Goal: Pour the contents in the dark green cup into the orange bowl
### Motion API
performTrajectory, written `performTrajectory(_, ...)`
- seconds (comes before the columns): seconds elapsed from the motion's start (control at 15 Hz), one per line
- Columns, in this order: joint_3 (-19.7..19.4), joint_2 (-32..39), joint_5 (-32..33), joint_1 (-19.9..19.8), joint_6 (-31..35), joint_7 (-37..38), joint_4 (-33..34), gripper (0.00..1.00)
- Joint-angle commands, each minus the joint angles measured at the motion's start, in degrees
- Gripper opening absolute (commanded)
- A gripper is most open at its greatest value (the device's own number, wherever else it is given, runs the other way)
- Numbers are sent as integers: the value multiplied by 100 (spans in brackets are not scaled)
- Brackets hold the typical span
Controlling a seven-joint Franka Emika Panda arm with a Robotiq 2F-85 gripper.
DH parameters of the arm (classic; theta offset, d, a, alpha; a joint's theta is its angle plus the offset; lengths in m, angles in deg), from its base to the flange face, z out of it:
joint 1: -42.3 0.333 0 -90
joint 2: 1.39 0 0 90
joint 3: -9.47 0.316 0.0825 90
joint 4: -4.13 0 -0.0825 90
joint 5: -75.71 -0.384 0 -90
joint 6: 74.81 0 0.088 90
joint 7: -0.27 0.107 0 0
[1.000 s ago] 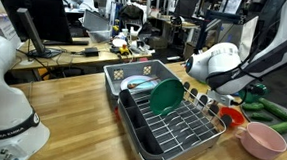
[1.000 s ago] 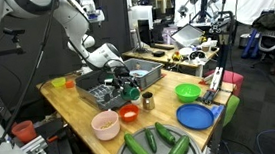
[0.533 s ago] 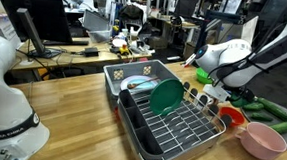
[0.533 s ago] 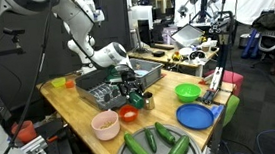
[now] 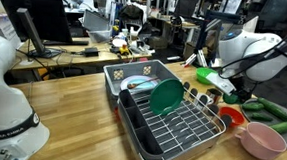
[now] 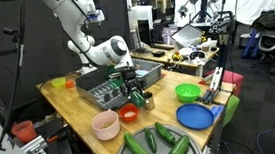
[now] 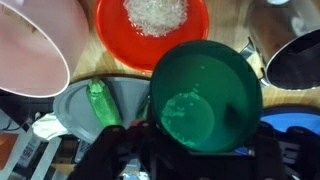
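Since a second ago, the arm's white wrist (image 5: 248,46) has swung up and off the edge of the drying rack (image 5: 171,122). It now sits above the bowls.

Nearest me on the counter (image 5: 72,96) is a pale pink bowl (image 5: 263,145), which looks empty.

Just behind it is the orange bowl (image 5: 231,115). The wrist view shows a heap of white grains (image 7: 155,12) lying in it.

Above that is the dark green cup (image 7: 205,95), held off the counter with the jaws held apart around its body. The wrist view looks straight into its mouth. Its rim is just beside the bowl's edge, not over the middle. There is a pale patch on the cup floor, and I cannot tell whether it is leftover grains or bare plastic.

Further back, a lime green bowl (image 5: 206,75) stands clear of the arm.

Reading: with grains in the orange bowl and the cup's mouth turned towards the wrist camera, the pour looks done or nearly so. What remains, I judge, is confirming the cup is empty and setting it down.
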Motion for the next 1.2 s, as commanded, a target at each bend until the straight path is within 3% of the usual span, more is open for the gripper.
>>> performTrajectory(0.0, -177, -644, -260, -199, 1375, -158, -874, 45)
performTrajectory(0.4, -748, -1214, -283, -343, 3179, -212, -1815, 45)
performTrajectory(0.6, -647, -1194, -328, -764, 4357, -262, -2132, 45)
performTrajectory(0.67, -742, -1119, -131, -537, 3783, -36, -1891, 70)
performTrajectory(0.8, -742, -1117, -132, -658, 4175, -55, -2020, 70)
performTrajectory(1.13, -723, -1118, -147, -665, 4243, -55, -2027, 70)
